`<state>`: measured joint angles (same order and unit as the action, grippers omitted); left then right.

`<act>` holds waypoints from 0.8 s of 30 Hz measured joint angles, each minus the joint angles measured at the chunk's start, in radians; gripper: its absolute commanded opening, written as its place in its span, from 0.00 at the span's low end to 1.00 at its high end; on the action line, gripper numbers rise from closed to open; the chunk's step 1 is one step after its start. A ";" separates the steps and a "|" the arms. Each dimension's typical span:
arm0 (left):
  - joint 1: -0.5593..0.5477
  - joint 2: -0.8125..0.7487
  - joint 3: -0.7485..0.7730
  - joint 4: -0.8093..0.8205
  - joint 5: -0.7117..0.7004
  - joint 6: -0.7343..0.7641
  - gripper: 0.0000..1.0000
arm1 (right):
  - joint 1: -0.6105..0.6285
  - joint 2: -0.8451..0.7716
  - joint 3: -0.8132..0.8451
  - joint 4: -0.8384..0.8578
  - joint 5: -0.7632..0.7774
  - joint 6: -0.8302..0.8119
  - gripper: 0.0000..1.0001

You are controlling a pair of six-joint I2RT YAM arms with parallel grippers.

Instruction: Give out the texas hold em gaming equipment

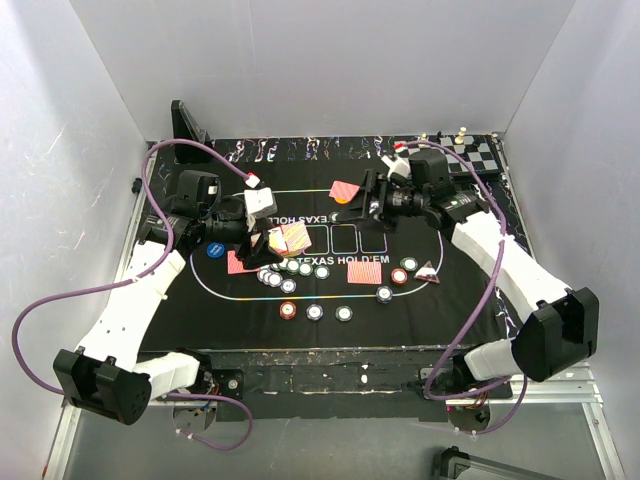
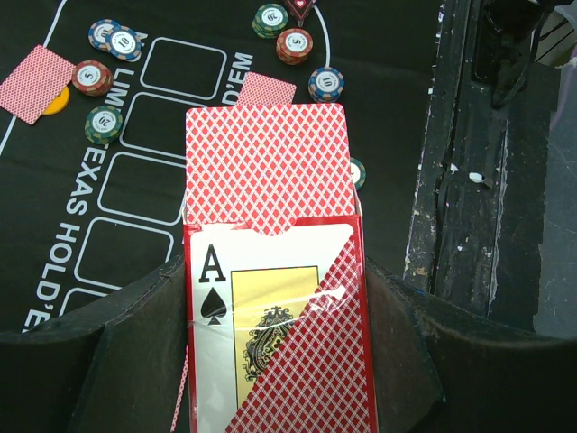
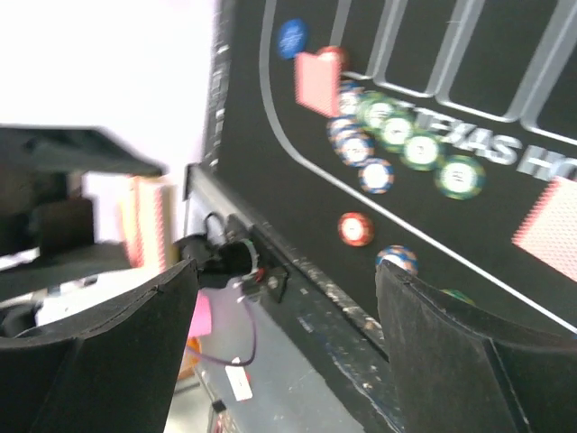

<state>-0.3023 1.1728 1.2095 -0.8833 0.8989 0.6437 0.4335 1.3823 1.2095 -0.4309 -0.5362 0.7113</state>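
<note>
My left gripper [image 1: 268, 240] is shut on a red card box [image 2: 270, 334] with an ace of spades on its face. A stack of red-backed cards [image 2: 266, 167] sticks out of the box's open end above the mat. My right gripper [image 1: 368, 205] hangs open and holds nothing, just right of a face-down card [image 1: 345, 189] that lies on a yellow disc [image 2: 57, 100]. More cards [image 1: 365, 270] lie on the mat. A row of chips [image 1: 295, 268] sits under the left gripper, with others [image 1: 315, 312] nearer the front. A blue disc [image 1: 214, 250] lies at the left, and a small triangular marker [image 1: 428, 268] at the right.
The black felt mat [image 1: 450, 300] covers the table. A chessboard [image 1: 482, 155] with pieces sits at the back right corner. A black stand [image 1: 188, 122] rises at the back left. White walls close in both sides. The right wrist view is blurred.
</note>
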 measured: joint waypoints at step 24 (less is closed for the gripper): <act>0.000 0.000 0.000 0.000 0.000 0.000 0.00 | 0.278 0.235 0.134 0.261 -0.188 0.204 0.69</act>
<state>-0.3023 1.1725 1.2095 -0.8833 0.8986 0.6434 0.7120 1.6173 1.3430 -0.1699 -0.7242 0.9157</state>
